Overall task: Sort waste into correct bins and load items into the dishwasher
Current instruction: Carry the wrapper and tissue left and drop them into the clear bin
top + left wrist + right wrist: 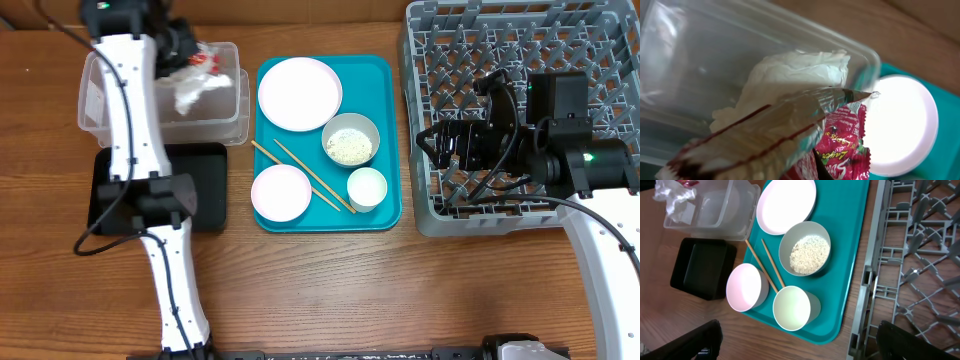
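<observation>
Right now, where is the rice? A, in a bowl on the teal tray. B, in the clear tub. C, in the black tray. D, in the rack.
A: the rice lies in a bowl on the teal tray.

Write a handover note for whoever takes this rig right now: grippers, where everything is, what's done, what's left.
Left gripper: shut on the red wrapper, held over the clear tub.
Right gripper: open, empty, above the dish rack.
Done: napkin lies in the tub.
On the teal tray: plate, bowl with rice, empty bowl, cup, chopsticks.
Black tray and the rack show nothing in them.
Left: release the wrapper, bin the rice, load dishes and chopsticks into the rack.
</observation>
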Motion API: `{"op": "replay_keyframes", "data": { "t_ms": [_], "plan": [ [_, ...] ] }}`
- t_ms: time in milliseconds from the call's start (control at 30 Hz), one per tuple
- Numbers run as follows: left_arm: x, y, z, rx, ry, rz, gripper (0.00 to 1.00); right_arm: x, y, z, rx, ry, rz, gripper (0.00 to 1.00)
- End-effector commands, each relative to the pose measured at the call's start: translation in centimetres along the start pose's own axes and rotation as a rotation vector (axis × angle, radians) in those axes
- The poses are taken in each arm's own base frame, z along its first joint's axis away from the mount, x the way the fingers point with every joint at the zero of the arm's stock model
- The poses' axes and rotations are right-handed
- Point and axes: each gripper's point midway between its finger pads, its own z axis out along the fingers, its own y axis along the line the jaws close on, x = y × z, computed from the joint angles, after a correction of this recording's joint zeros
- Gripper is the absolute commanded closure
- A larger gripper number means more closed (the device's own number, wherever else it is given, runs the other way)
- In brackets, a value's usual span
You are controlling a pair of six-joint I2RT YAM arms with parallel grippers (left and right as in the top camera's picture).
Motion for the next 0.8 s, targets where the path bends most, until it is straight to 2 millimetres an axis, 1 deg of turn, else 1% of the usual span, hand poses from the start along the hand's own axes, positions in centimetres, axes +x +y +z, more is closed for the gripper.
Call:
{"op": "replay_keyframes", "data": {
  "t_ms": [0,133,200,233,267,300,333,367,400,467,600,700,767],
  "plan": [
    [-0.8,0.7,0.0,-0.003,-0.018,0.061,0.96,-0.9,0.5,-0.6,-0.003,-0.029,-0.016,0.0],
    [-1.3,2.0,1.9,-0.016,-0.008,0.128,0.95,-0.9,0.5,-0.6,-0.002,-0.029,-0.016,0.0],
    [-1.3,2.3,2.8,-0.021,0.003,0.162,0.91,-0.9,0.5,-0.6,-0.002,-0.029,-0.016,0.0],
    [-1.3,2.5,3.3,-0.024,0.01,0.167,0.87,-0.9,0.5,-0.6,-0.003,-0.029,-0.016,0.0],
    [-1.2,2.6,3.6,-0.026,0.017,0.17,0.73,-0.9,0.5,-0.6,-0.003,-0.029,-0.016,0.0],
    [-1.0,2.7,3.9,-0.027,0.024,0.171,0.57,-0.9,0.5,-0.6,-0.003,-0.029,-0.016,0.0],
    [-0.9,2.8,4.2,-0.029,0.03,0.17,0.36,-0.9,0.5,-0.6,-0.003,-0.029,-0.016,0.0],
    [-0.9,2.8,4.2,-0.03,0.033,0.17,0.22,-0.9,0.5,-0.6,-0.003,-0.029,-0.016,0.0],
    [-0.9,2.8,4.2,-0.029,0.032,0.17,0.15,-0.9,0.5,-0.6,-0.003,-0.029,-0.016,0.0],
    [-1.1,2.7,3.9,-0.027,0.023,0.171,0.11,-0.9,0.5,-0.6,-0.003,-0.029,-0.016,0.0],
    [-1.6,2.4,2.4,-0.018,-0.009,0.181,0.11,-0.9,0.5,-0.6,-0.003,-0.029,-0.016,0.0],
    [-1.8,2.0,-0.1,-0.01,-0.041,0.184,0.14,-0.9,0.5,-0.6,-0.003,-0.029,-0.016,0.0],
    [-1.9,1.8,-2.5,-0.003,-0.071,0.186,0.14,-0.9,0.5,-0.6,-0.002,-0.029,-0.016,0.0]
  ]
}}
